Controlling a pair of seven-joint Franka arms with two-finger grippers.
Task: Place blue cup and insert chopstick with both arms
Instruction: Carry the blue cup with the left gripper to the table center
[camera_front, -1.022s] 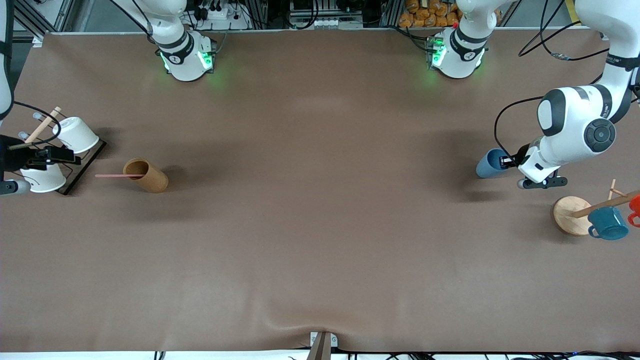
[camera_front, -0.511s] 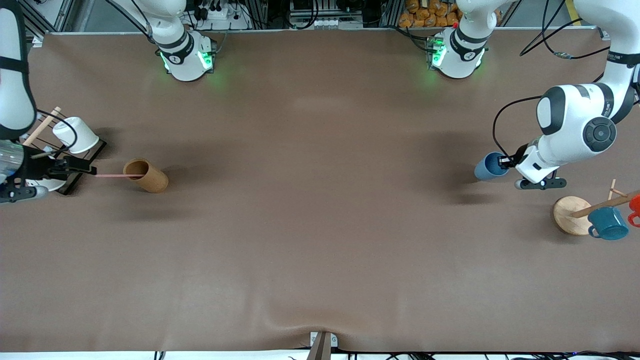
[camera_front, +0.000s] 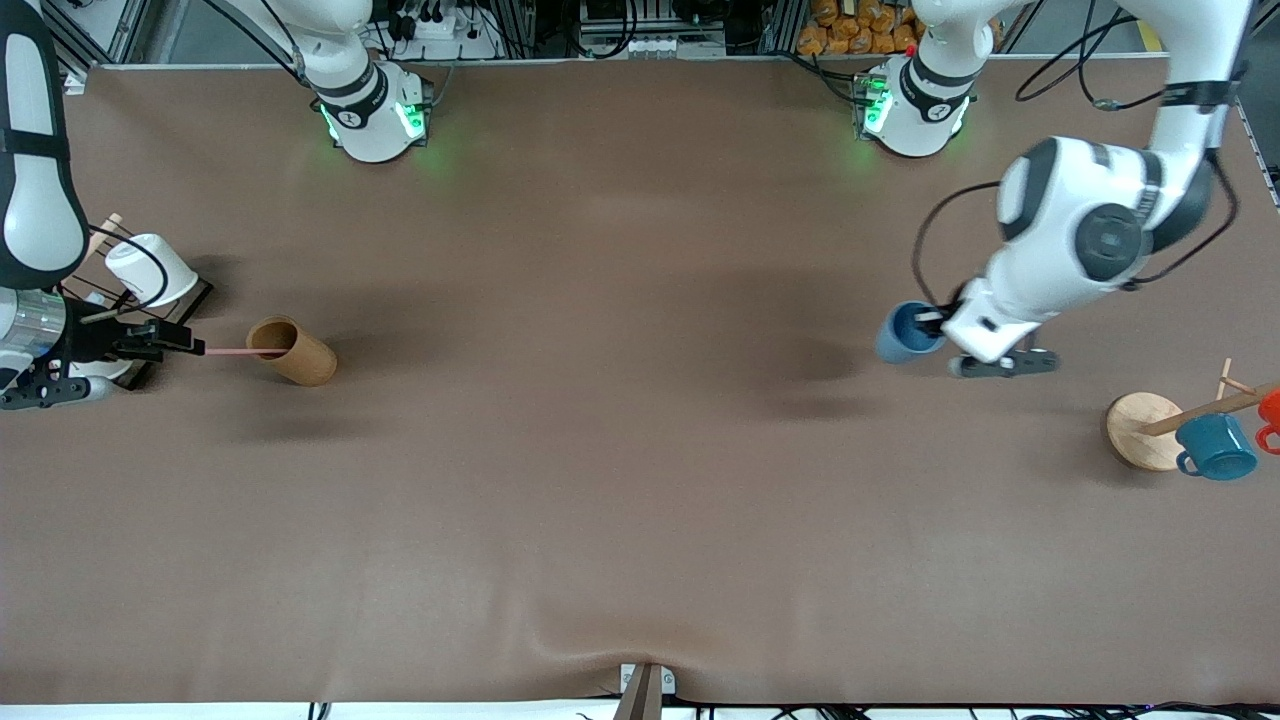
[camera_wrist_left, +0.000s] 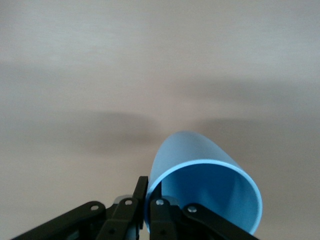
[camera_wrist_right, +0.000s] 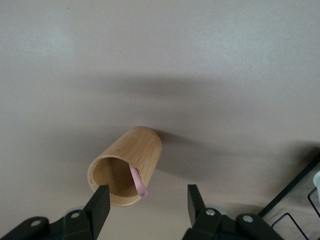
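One blue cup (camera_front: 908, 332), one chopstick (camera_front: 230, 351), two tools.

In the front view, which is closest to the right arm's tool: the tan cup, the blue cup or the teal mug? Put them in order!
From the right tool:
1. Tan cup, beside it, at the right arm's end.
2. Blue cup, held by the left tool.
3. Teal mug, on the rack at the left arm's end.

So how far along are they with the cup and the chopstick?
Early on. The left gripper has the blue cup pinched by its rim and carries it above the table; it is not set down yet. The right gripper is open at the pink chopstick, whose other end sits in the tan cup. Placing the cup and inserting the chopstick remain.
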